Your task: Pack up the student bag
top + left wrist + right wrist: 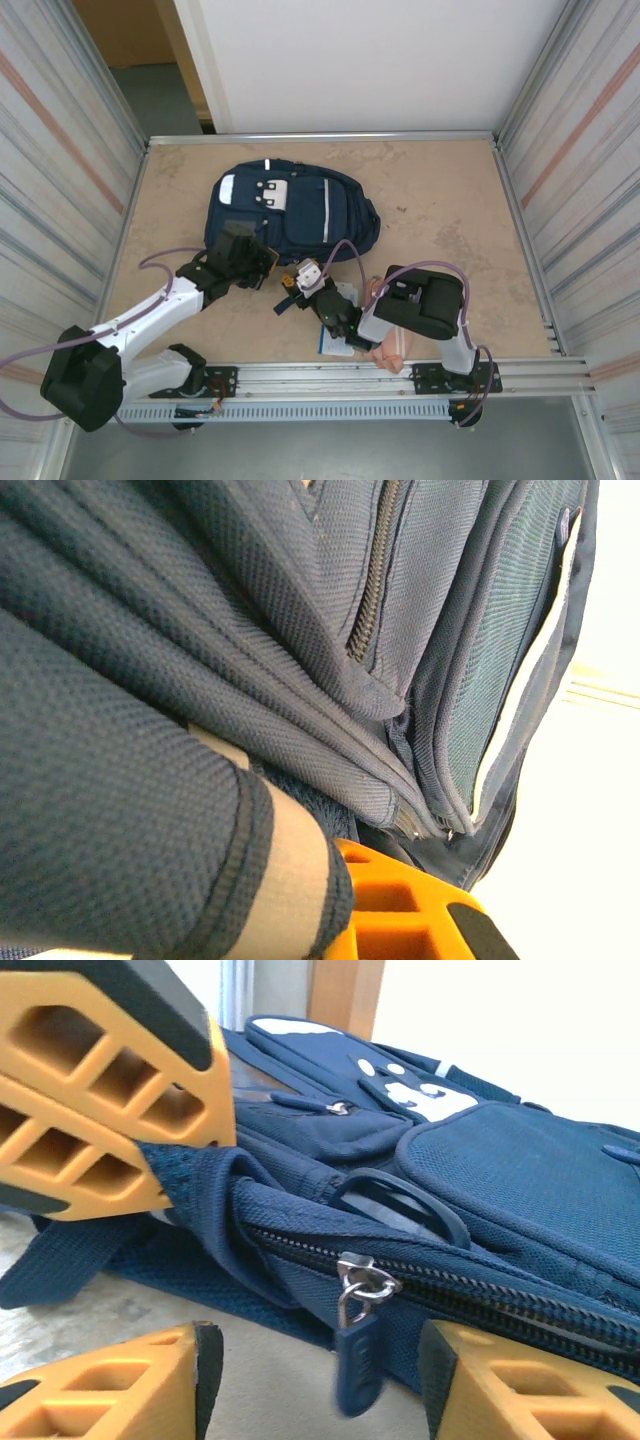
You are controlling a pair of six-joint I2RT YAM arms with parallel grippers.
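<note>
Student bag (300, 205) lies flat on the table (450, 220), toward the far left, front pockets up. My left hand (262, 262) is clamped on a fold of navy fabric at the bag's near edge. On the right wrist camera I see its orange fingers pinching that fold and lifting it a little.

My right hand (288, 297) sits just beside it, low at the same edge, fingers apart. The zip pull (355, 1365) dangles between them and nothing is gripping it. The zipper (480, 1285) looks open to the right of the pull, so I judge the main compartment is already partly open.

As for progress, I'd call this the very start. A book (335, 346) and a pink pouch (388, 352) lie at the near edge of the table, partly under my right arm and well apart from the bag's mouth. I can't see that anything has gone inside. That leaves catching the pull, running the zip further open, loading both items and probably zipping up again.
</note>
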